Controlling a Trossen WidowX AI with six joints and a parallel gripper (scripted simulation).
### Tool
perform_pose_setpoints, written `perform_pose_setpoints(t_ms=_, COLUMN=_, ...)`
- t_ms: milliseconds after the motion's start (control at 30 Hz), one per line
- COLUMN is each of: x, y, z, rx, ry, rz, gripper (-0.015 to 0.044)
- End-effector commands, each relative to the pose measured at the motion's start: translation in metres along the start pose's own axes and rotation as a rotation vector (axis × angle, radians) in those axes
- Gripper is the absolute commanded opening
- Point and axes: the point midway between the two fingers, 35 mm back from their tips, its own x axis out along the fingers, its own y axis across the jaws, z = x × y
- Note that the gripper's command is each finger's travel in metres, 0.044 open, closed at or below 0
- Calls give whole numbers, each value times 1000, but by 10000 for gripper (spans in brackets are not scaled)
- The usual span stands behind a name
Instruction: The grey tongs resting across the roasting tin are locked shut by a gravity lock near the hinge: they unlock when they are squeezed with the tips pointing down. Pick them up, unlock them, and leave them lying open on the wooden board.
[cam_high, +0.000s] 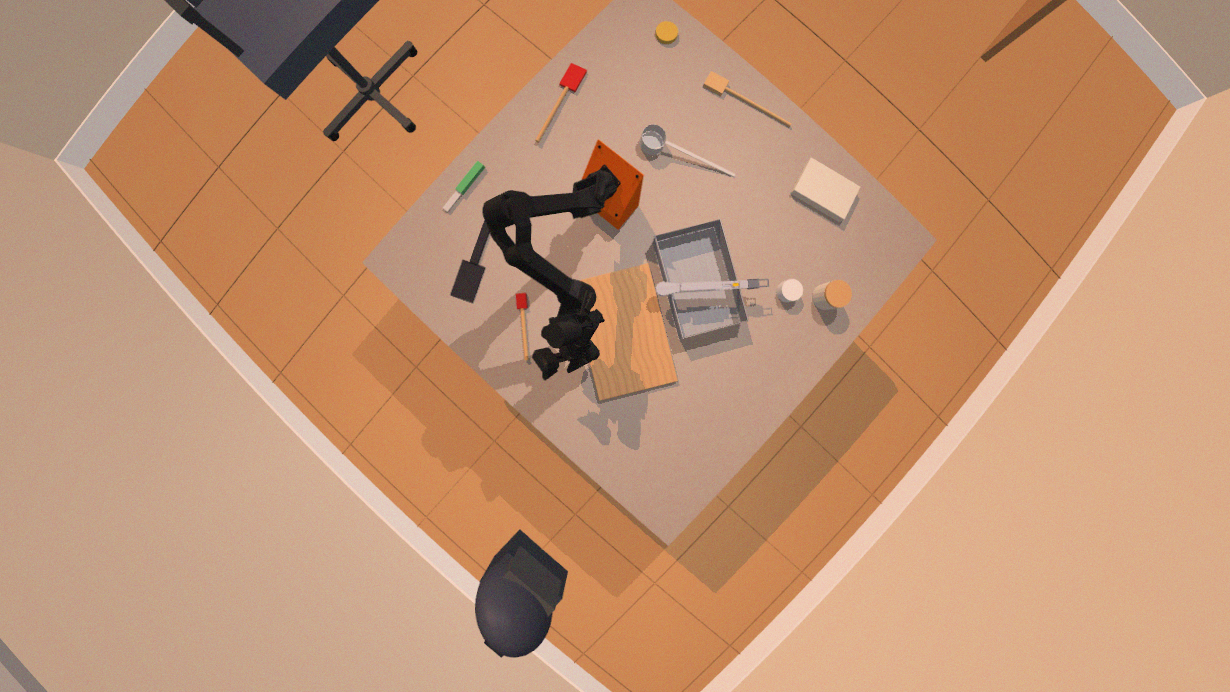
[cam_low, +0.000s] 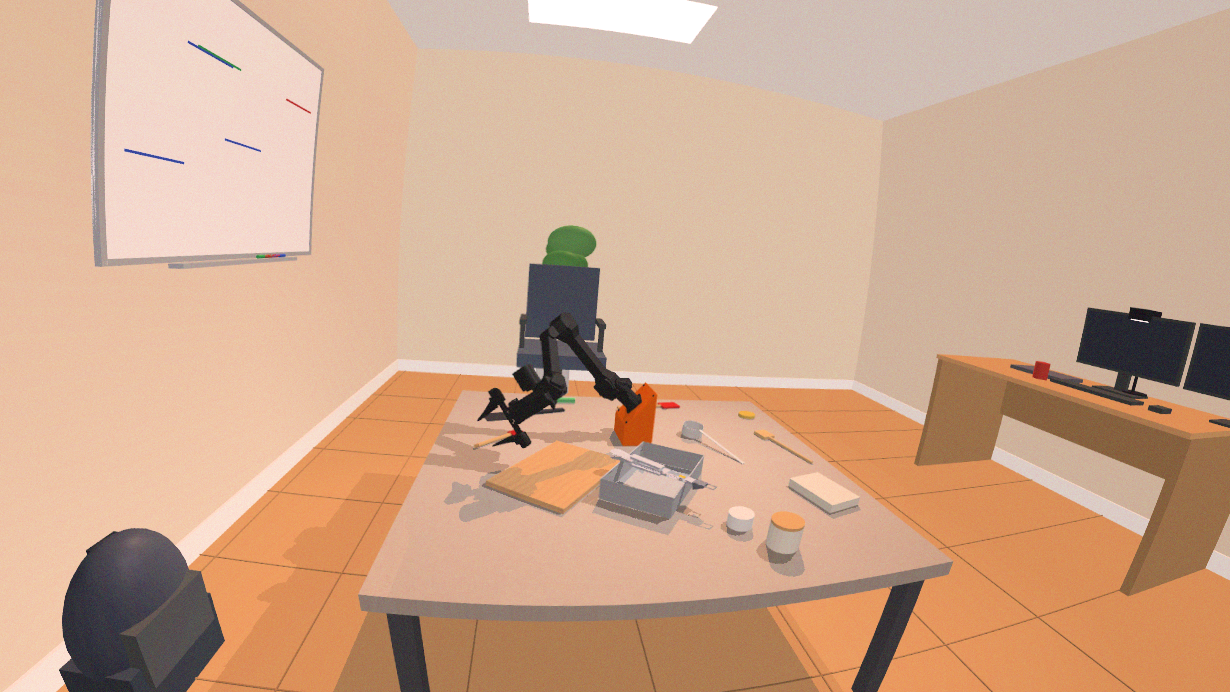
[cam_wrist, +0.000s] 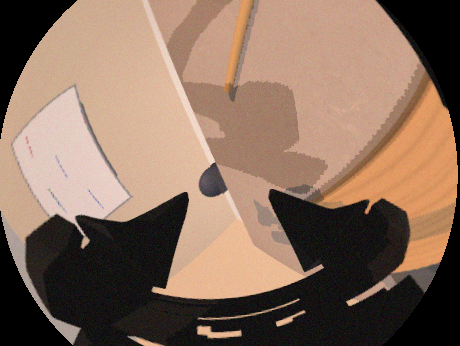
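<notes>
A beige table (cam_low: 653, 559) stood on orange floor tiles in a tan-walled room with a whiteboard (cam_low: 202, 129). The grey tongs (cam_high: 709, 286) lay across the roasting tin (cam_high: 698, 284), their long axis crossing the tin's short span, one end overhanging the rim toward the white cup (cam_high: 790, 290). The wooden board (cam_high: 632, 331) lay just beside the tin. The gripper (cam_high: 563, 359) hovered past the board's far edge, jaws wide apart and holding nothing. The wrist view showed the red-tipped spatula (cam_wrist: 242, 16) ahead of the fingers; the tongs were outside that view.
</notes>
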Motion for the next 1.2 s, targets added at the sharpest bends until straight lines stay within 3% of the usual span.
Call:
perform_pose_setpoints(t_ms=0, x=0, y=-1, z=-1, rx=-8, ry=2, rz=-4, gripper=374)
perform_pose_setpoints(t_ms=167, x=-8, y=-27, z=-20, rx=-189, ry=39, rz=-80, gripper=260)
perform_pose_setpoints(t_ms=400, x=-55, y=-91, z=-87, rx=-653, ry=245, rz=-223, gripper=260)
perform_pose_setpoints(t_ms=667, x=-122, y=-166, z=-126, rx=-1332, ry=509, rz=-297, gripper=260)
perform_pose_setpoints(t_ms=900, x=-198, y=-219, z=-144, rx=-1892, ry=805, rz=-226, gripper=260)
perform_pose_setpoints(t_ms=1167, x=-278, y=-264, z=-141, rx=-2582, ry=1112, rz=37, gripper=260)
